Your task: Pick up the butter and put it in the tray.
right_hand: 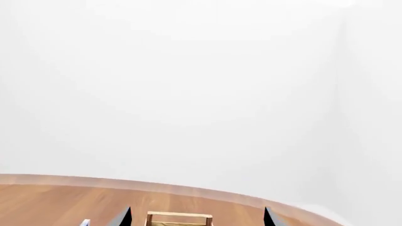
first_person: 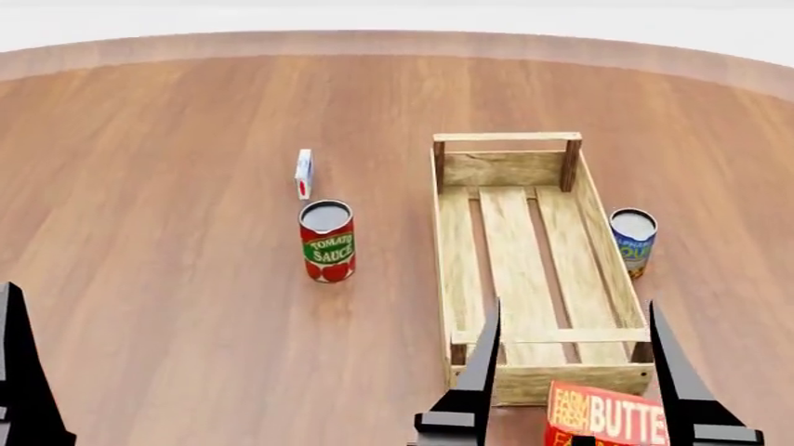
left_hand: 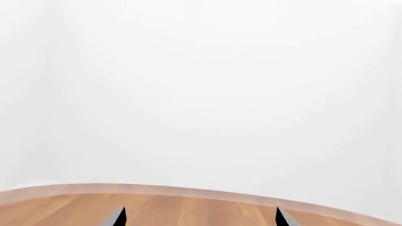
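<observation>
The butter (first_person: 608, 415), a red-and-orange carton with white and yellow lettering, lies at the bottom edge of the head view, just in front of the tray's near end. The tray (first_person: 583, 203) is a long light-wood crate at right of centre, with nothing in it; its far end shows in the right wrist view (right_hand: 179, 218). My right gripper (first_person: 574, 321) is open, its two dark fingers spread on either side of the tray's near end and the butter, holding nothing. My left gripper shows only as one dark finger (first_person: 19, 372) at the lower left; in the left wrist view (left_hand: 199, 215) its tips stand wide apart.
A red tomato sauce can (first_person: 327, 241) stands left of the tray. A small white carton (first_person: 303, 174) stands behind it. A blue-and-green can (first_person: 633, 241) stands against the tray's right side. The round wooden table's far edge (first_person: 397, 42) curves across the back.
</observation>
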